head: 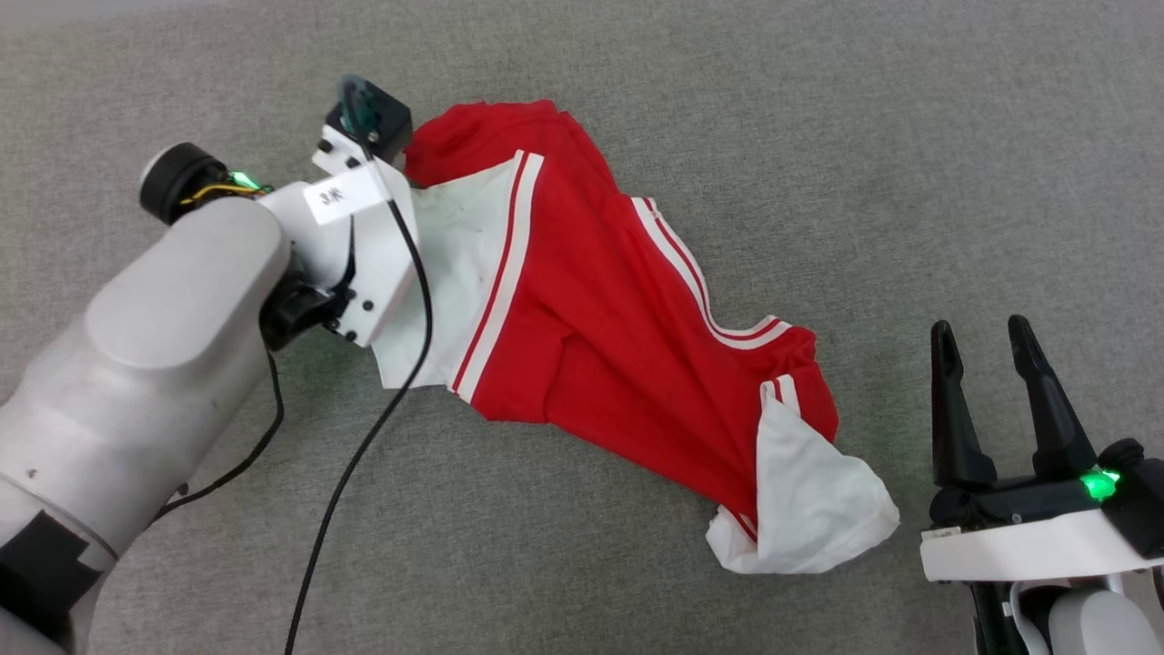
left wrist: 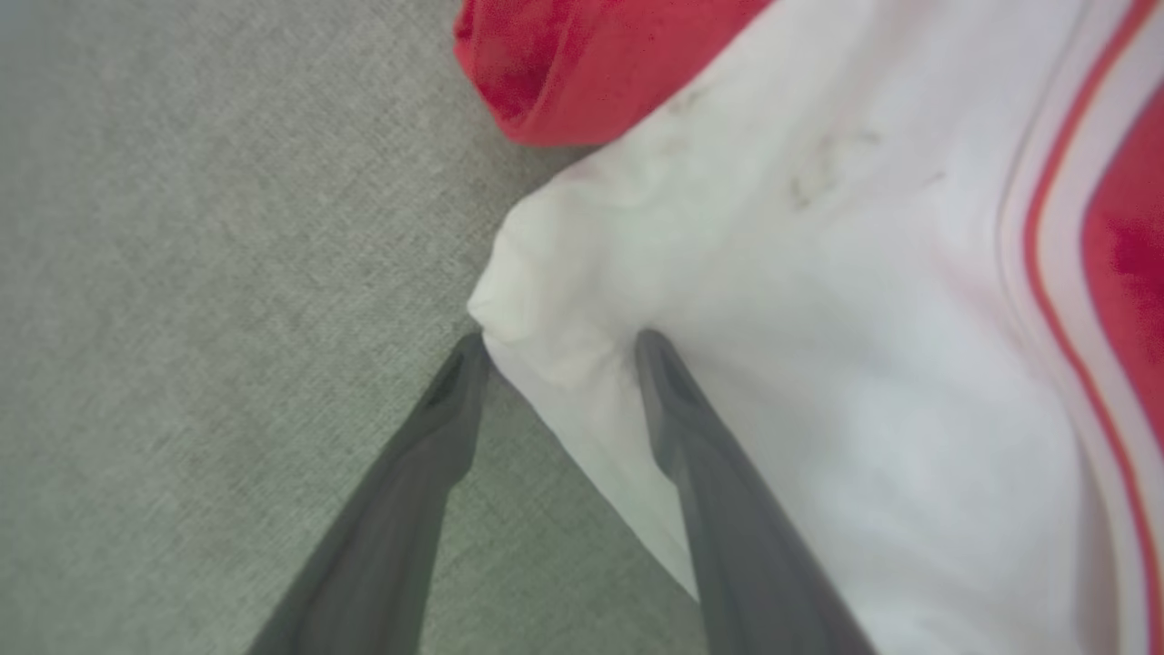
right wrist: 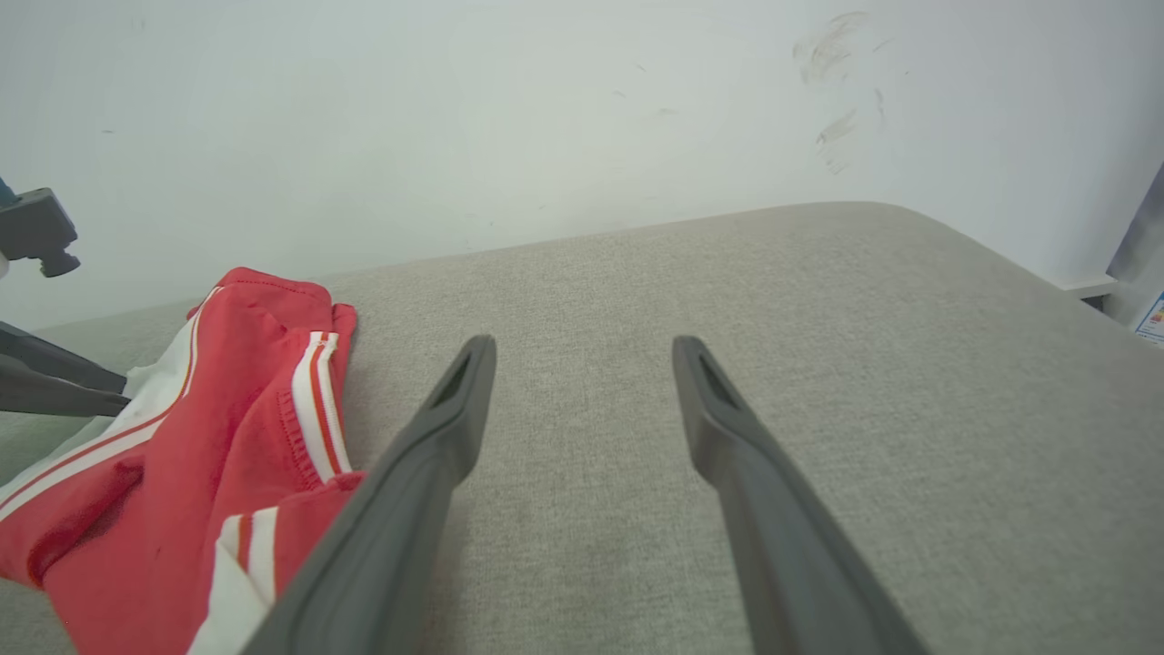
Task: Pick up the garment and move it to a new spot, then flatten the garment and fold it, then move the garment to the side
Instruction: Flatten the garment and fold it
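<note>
- The red T-shirt [head: 591,309], with white sleeves and striped trim, is laid crumpled on a grey upholstered surface [head: 864,136]. It is stretched diagonally from upper left to lower right in the head view.
- Left gripper [left wrist: 561,341]: jaws are held apart. A bulged edge of one white sleeve [left wrist: 773,318] is bracketed between the fingertips [left wrist: 657,357], with both tips touching the cloth. The cloth is not pinched flat.
- In the head view, that sleeve at the shirt's upper-left end is partly covered by the left wrist housing [head: 364,255].
- Right gripper [head: 980,326]: jaws are spread wide with nothing between them. It is positioned over bare upholstery near the other white sleeve [head: 809,500], with no contact.
- A black cable [head: 364,437] is draped from the left wrist across the sleeve edge to the bottom of the frame.
- A white wall [right wrist: 546,118] is seen behind the surface in the right wrist view.
</note>
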